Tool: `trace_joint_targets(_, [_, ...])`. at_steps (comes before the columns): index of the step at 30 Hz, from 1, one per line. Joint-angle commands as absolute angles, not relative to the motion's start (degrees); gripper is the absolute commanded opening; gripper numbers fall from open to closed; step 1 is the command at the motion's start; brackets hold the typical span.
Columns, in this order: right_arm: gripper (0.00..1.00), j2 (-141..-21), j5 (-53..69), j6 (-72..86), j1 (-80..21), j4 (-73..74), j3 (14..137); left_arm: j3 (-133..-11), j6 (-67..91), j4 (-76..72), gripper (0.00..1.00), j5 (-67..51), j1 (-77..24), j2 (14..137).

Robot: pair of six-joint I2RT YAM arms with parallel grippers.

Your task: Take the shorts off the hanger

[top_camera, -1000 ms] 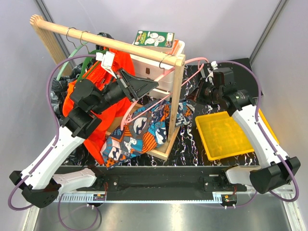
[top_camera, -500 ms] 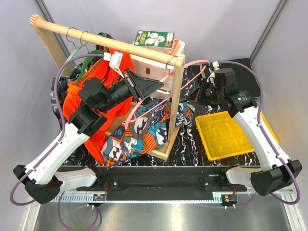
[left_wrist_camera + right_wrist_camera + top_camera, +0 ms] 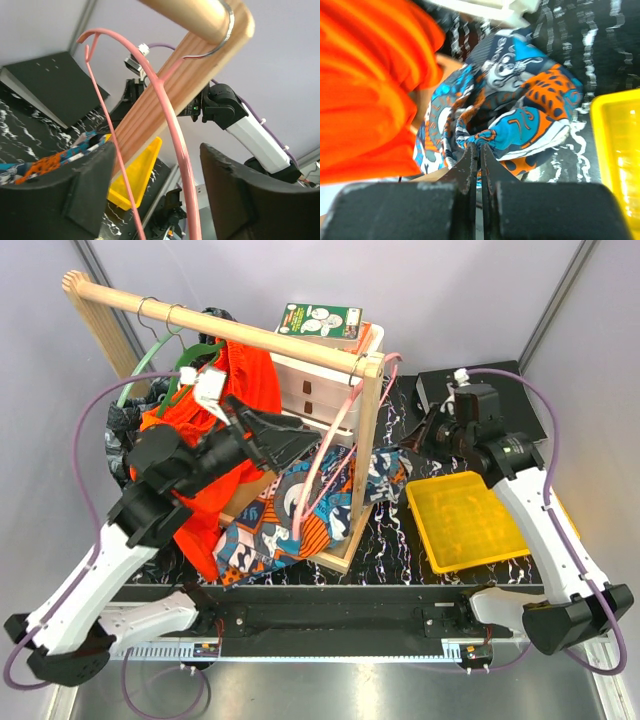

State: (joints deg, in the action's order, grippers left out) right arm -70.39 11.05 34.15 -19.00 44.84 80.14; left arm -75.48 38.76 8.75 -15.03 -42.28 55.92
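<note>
One pink hanger [image 3: 173, 131] between parted jaws of left gripper [image 3: 157, 165]; right gripper [image 3: 476, 146] closed, tips at patterned shorts [image 3: 520, 115]

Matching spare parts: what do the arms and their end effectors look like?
The left arm and right arm have white links, black joints and a looping purple cable each. The left end effector and right end effector are black, with blunt wedge fingers.

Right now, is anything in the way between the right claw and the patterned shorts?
Nothing visible does. The right gripper is shut, with its tips right at the folds of the patterned shorts. The orange shorts lie off to one side, not between them.
</note>
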Motion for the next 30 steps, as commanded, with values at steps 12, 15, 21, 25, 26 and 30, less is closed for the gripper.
trace_joint_targets(12, [0.0, -69.78, 4.32, 30.24, -4.57, 58.09, 103.86, -70.49, 30.23, 22.58, 0.99, -3.61, -42.45, 34.3])
trace_joint_targets(15, [0.0, -72.85, 2.29, 30.06, -4.31, 61.69, 113.97, -68.91, 29.97, 24.51, 0.99, -1.76, -42.45, 30.6])
trace_joint_targets(21, [0.0, -85.32, -3.07, 29.53, -4.22, 73.55, 145.76, -68.9, 27.34, 29.61, 0.99, 1.76, -42.45, 26.55])
trace_joint_targets(25, [0.0, -90.45, -6.15, 29.18, -4.31, 75.08, 163.57, -69.87, 25.5, 32.16, 0.99, 3.51, -42.45, 24.96])
trace_joint_targets(26, [0.0, -89.31, -6.67, 29.18, -4.31, 73.14, 162.09, -69.87, 25.14, 32.86, 0.99, 3.78, -42.45, 24.53])
trace_joint_targets(30, [0.0, -82.36, -10.54, 28.31, -4.22, 62.33, 151.71, -70.84, 23.65, 34.89, 0.99, 5.44, -42.45, 23.91])
